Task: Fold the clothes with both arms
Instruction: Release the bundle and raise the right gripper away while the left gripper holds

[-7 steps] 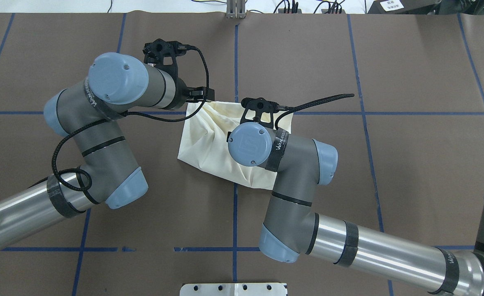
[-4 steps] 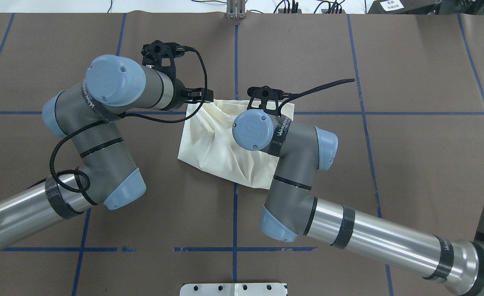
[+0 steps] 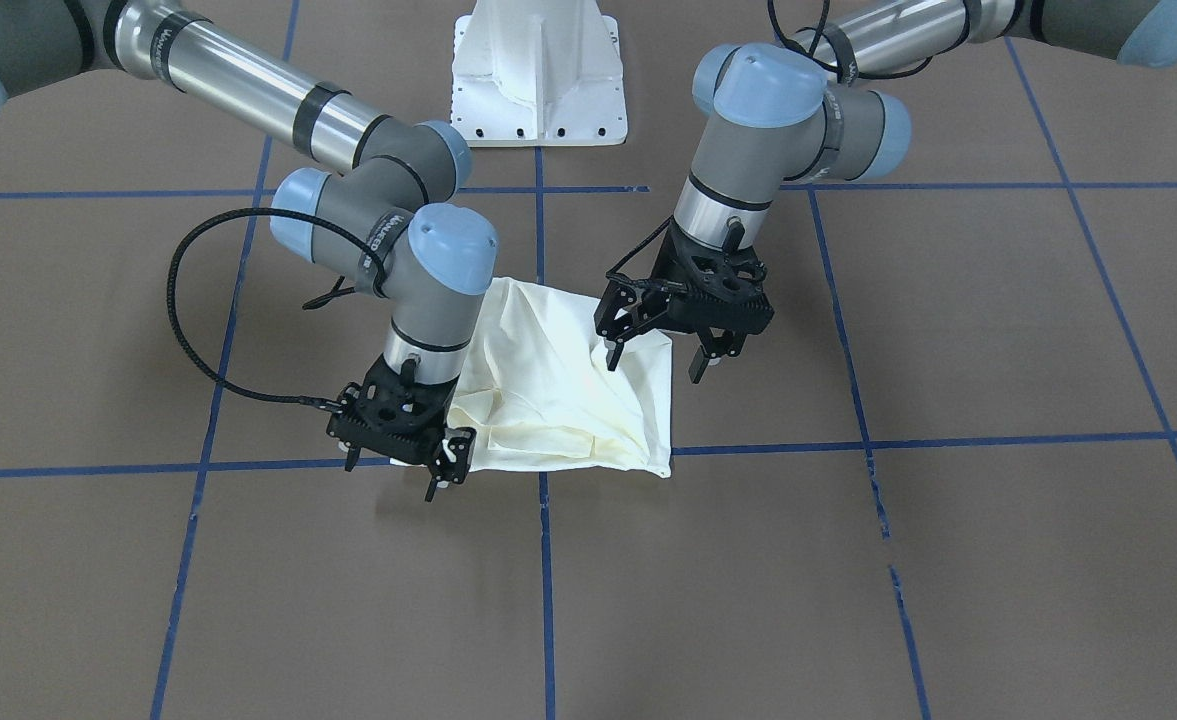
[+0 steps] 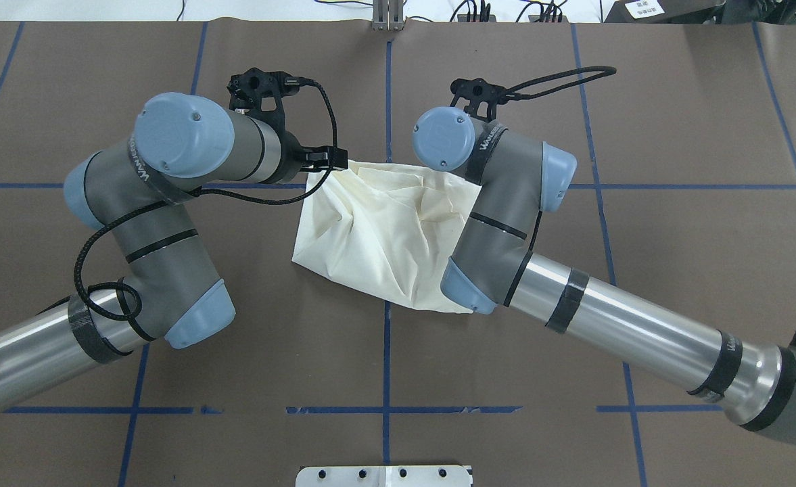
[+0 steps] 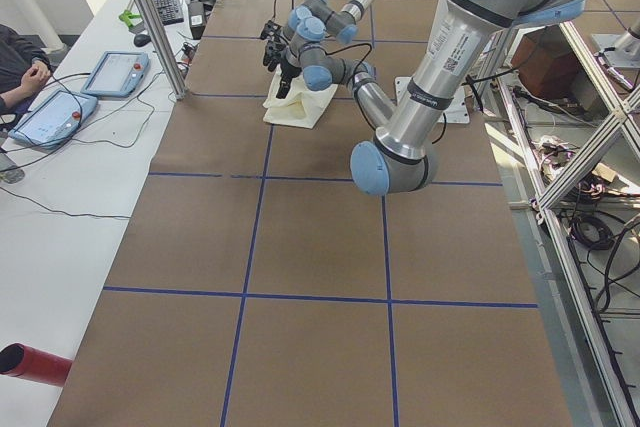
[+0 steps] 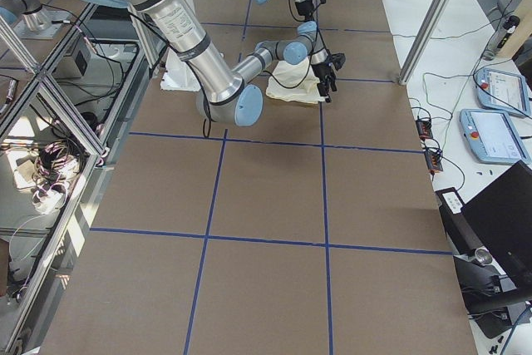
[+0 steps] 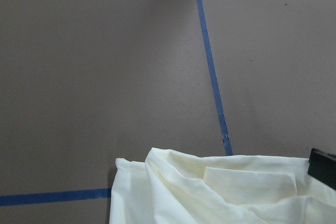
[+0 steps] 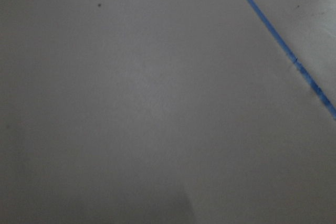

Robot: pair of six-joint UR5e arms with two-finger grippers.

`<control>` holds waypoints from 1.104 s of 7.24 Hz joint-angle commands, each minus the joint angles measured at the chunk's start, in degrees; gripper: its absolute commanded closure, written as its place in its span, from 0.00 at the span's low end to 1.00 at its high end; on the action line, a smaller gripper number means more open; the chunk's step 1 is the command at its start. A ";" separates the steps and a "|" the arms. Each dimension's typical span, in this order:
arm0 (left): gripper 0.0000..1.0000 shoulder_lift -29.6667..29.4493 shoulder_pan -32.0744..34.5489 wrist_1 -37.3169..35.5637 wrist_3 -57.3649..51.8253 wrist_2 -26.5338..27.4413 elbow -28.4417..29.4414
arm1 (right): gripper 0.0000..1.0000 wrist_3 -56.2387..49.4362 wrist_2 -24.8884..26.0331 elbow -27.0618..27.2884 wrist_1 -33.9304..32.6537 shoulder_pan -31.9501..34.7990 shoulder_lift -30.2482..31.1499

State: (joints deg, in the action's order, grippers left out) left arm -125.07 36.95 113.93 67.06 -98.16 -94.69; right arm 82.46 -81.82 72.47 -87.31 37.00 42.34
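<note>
Right arm (image 4: 607, 325) has swung forward, partly hiding the shirt (image 4: 377, 230); right pincer (image 3: 393, 476) and left pincer (image 3: 655, 368) wide.

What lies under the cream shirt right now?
The shirt lies on the brown table cover; a blue tape line runs beneath it. Its underside and inner layers are covered, so no print shows.

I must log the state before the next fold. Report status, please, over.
Left pincer open at shirt corner. Right pincer open at other far corner. It lies crumpled, plain side up. White base plate well apart.
</note>
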 commanded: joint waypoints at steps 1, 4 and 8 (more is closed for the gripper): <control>0.00 0.27 -0.82 1.20 2.09 0.07 0.64 | 0.00 -0.53 -12.23 1.34 0.99 7.44 -1.47; 0.00 5.27 -5.92 17.01 2.72 0.42 2.67 | 0.00 -1.51 -13.89 3.55 3.02 7.56 -1.21; 0.76 4.75 -6.71 16.85 5.80 0.42 3.37 | 0.00 -1.51 -13.72 3.55 3.03 7.47 -1.12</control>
State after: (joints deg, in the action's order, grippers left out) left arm -120.34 30.37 130.74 72.66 -97.70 -91.63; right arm 80.95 -95.57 76.02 -84.27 44.49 41.19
